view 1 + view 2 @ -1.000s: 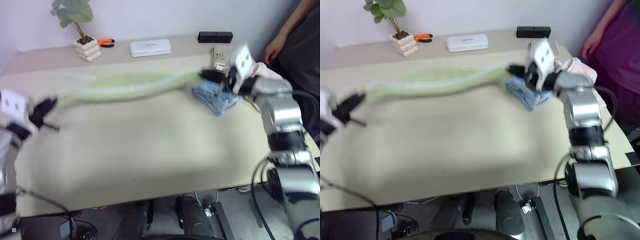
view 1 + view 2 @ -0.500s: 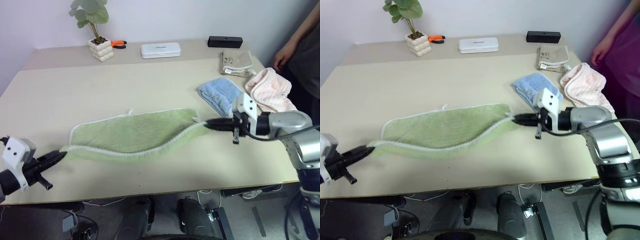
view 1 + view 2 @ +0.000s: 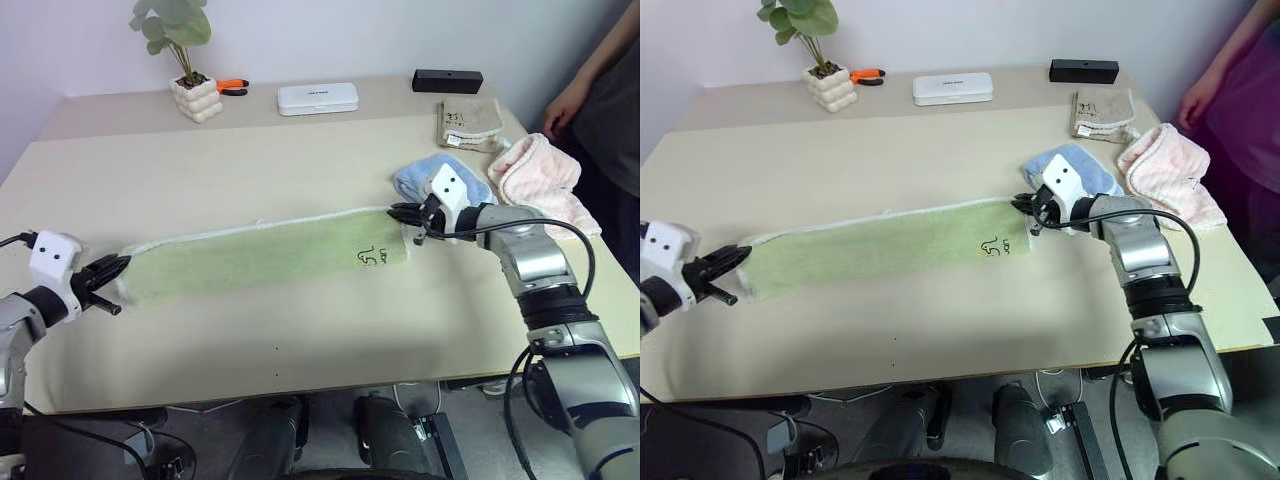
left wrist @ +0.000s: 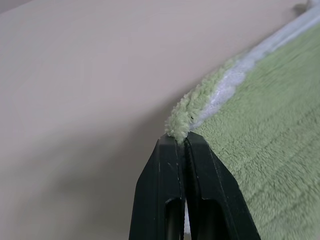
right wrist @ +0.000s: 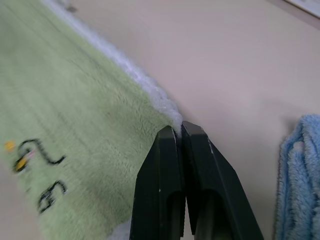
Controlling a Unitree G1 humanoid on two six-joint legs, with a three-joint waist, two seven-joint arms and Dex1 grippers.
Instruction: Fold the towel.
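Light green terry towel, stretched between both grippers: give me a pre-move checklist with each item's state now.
1. Left gripper shut on the light green terry towel corner: ok.
2. Right gripper shut on the opposite corner: ok.
3. Towel lies as a flat strip on the beige table: ok.
4. Layers aligned edge to edge: cannot tell.
5. Folded light blue towel apart from the right gripper: not ok, right beside it.
6. Pink fluffy towel apart from the green one: ok.
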